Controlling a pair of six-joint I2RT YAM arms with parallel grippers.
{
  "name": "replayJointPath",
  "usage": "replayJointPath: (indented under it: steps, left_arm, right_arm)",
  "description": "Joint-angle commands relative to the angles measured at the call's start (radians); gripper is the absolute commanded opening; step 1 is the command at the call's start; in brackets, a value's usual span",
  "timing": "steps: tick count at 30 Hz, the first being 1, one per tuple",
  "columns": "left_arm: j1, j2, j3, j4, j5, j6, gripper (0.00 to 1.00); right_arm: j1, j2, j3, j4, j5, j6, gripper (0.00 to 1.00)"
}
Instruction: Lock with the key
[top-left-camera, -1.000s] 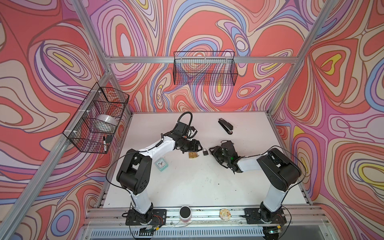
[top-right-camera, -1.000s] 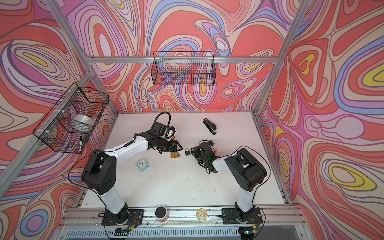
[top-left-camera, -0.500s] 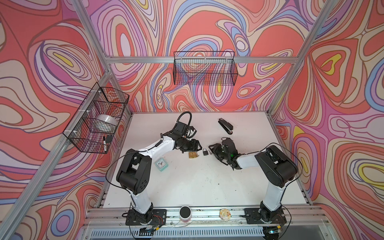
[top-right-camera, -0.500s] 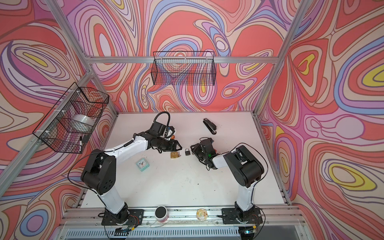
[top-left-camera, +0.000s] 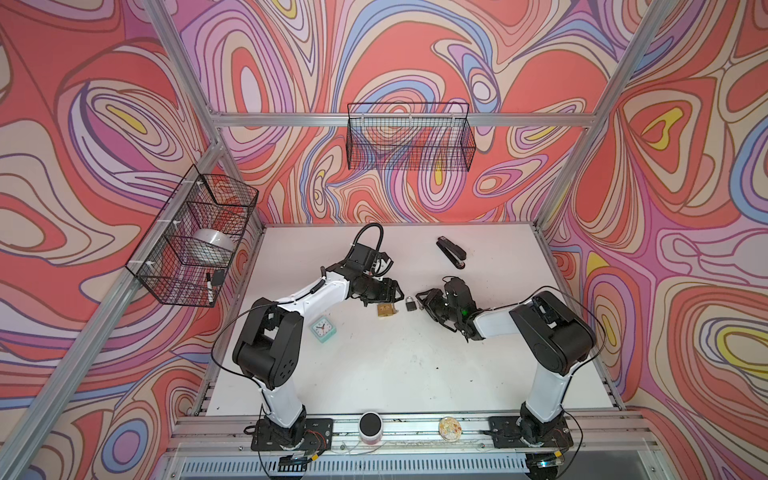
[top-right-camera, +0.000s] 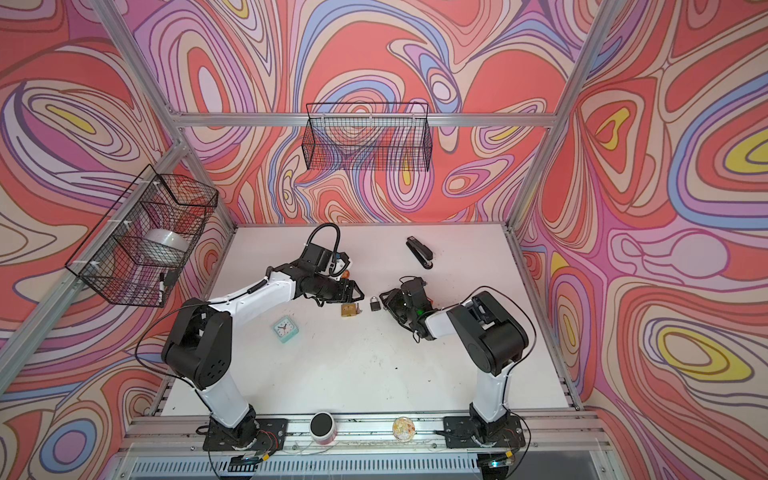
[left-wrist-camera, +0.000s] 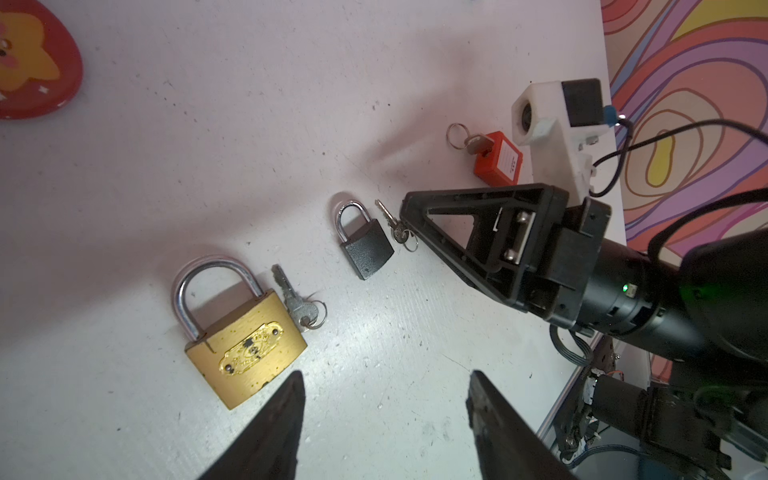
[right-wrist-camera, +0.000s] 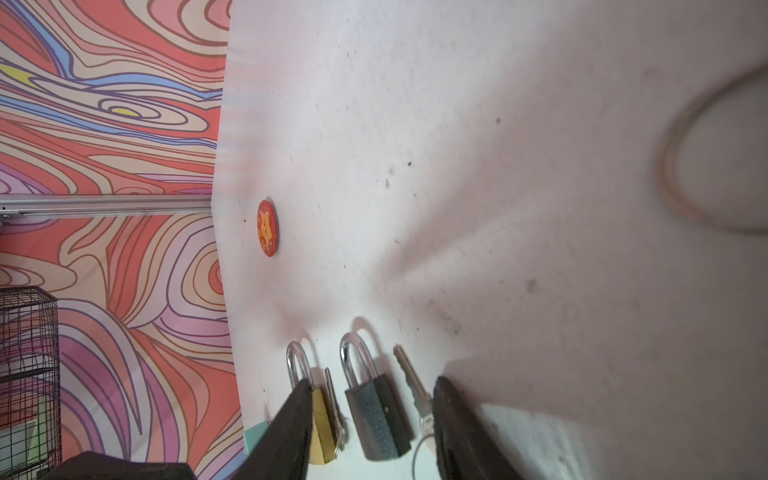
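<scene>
Gold padlock (left-wrist-camera: 245, 353), dark grey padlock (left-wrist-camera: 368, 249), white table (top-left-camera: 415, 365), red-pink swirled walls (top-left-camera: 415, 62).

Narrow gap between brass padlock (left-wrist-camera: 245, 345) and black padlock (left-wrist-camera: 368, 245), a key (left-wrist-camera: 293, 301) lying in it; front counter (top-left-camera: 395, 365) open.

My two top views look down from high on the whole table (top-left-camera: 395, 365). Both wrist views sit low, close, and share the black lock (left-wrist-camera: 368, 249).
</scene>
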Motion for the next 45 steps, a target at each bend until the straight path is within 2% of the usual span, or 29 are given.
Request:
replayJointPath:
  steps: [1,5,11,15,19,27,45]
  left_arm:
    - [0.003,-0.042,-0.004,-0.01,0.009,-0.005,0.64]
    - [0.004,-0.047,-0.005,-0.014,0.005,-0.002,0.64]
    - [0.004,-0.036,0.002,-0.009,0.012,-0.001,0.64]
    - [0.004,-0.027,0.006,-0.001,0.019,-0.007,0.64]
    - [0.004,-0.026,0.003,0.004,0.022,-0.009,0.64]
    - [0.003,-0.025,-0.004,0.007,0.026,-0.01,0.64]
    - [0.004,-0.023,-0.004,0.004,0.027,-0.009,0.64]
  right_arm:
    - [0.002,-0.005,-0.027,-0.098,0.003,-0.013,0.49]
    - [0.003,-0.096,-0.02,-0.183,0.049,-0.078,0.49]
    - [-0.017,-0.311,0.061,-0.567,0.201,-0.315,0.5]
    - [-0.092,-0.394,0.057,-0.726,0.223,-0.387,0.54]
    - [-0.18,-0.461,0.019,-0.794,0.222,-0.429,0.62]
    - [-0.288,-0.476,-0.028,-0.823,0.162,-0.474,0.7]
    - [-0.291,-0.354,-0.046,-0.741,0.055,-0.495,0.7]
